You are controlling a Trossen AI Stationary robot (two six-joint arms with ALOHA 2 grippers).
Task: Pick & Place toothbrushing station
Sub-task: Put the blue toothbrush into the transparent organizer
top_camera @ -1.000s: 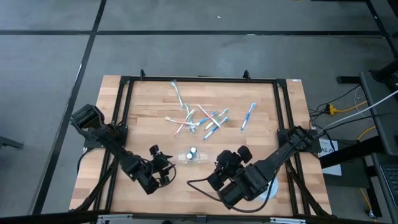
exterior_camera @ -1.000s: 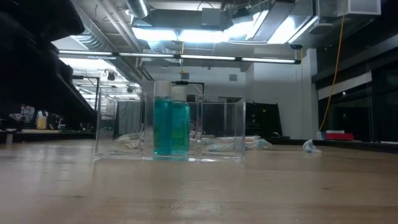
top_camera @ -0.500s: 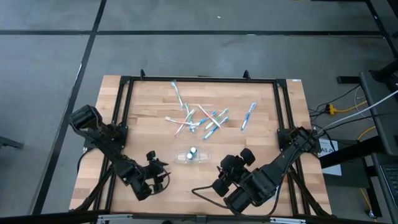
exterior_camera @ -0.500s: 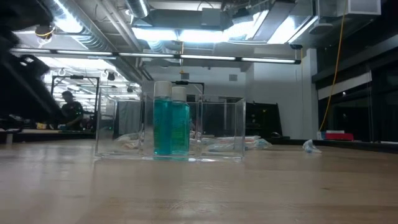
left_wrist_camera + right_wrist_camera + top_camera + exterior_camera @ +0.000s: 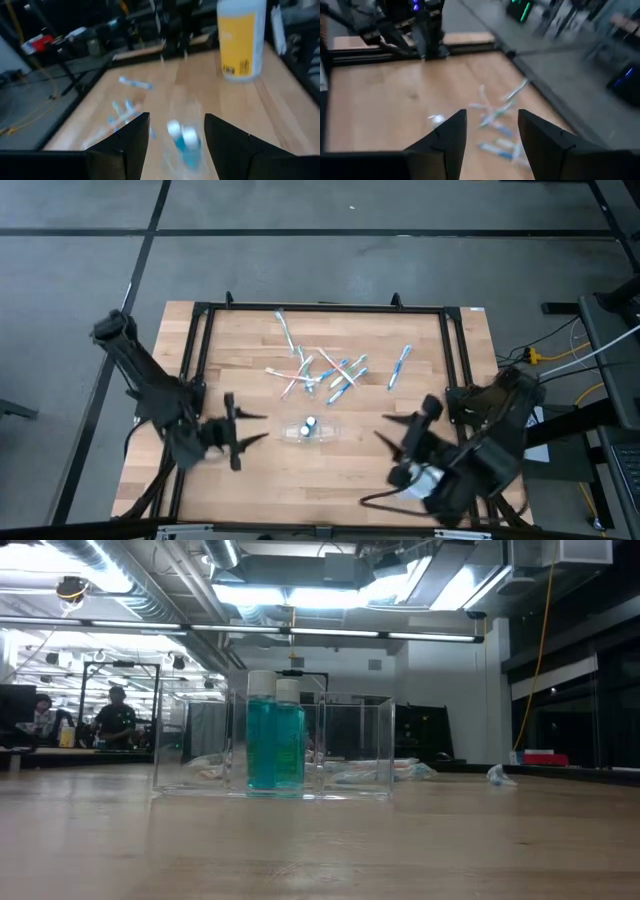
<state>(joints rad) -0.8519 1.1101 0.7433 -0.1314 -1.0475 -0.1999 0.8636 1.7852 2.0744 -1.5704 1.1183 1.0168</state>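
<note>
Toothbrushing station sits free on the table in the high view, a clear holder with two capped bottles in it, near the table's middle and just short of the scattered toothbrushes; your left hand is beside it on one side with fingers about half open and empty, your right hand is well apart on the other side, also about half open and empty. Low view: the station stands upright and untouched, teal bottles inside, no hand in sight, people far off in the room. Left wrist view: you look past open fingers at the blurred station, with a white and yellow container beyond. Right wrist view: open fingers frame toothbrushes only. You seem to be raising both hands and drawing back from the station, nothing grasped; next, keep drawing both hands back from the holder, open and empty.
</note>
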